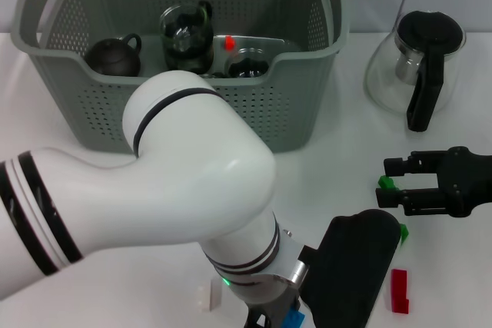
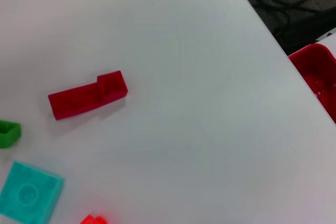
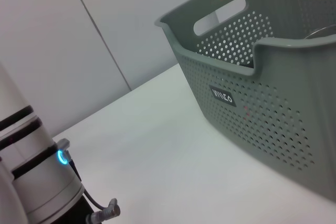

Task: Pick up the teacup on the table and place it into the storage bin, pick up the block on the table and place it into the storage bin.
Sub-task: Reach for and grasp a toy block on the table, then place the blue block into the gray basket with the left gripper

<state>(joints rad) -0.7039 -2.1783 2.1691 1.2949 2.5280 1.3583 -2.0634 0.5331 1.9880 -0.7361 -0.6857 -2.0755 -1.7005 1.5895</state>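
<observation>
1. The right black two-fingered gripper (image 1: 392, 182) hovers at the table's right side, fingers spread, with a small green plastic block (image 1: 384, 183) lying below its tips.
2. The left gripper sits low at the near edge; I cannot tell its state.
3. A red L-shaped block (image 2: 86, 95) lies on the white table (image 2: 199, 77).
4. The grey-green perforated plastic storage bin (image 1: 254, 113) stands far left, holding a dark round teapot (image 1: 114, 56).
5. A clear glass jug with black handle (image 1: 419, 67) stands far right.
</observation>
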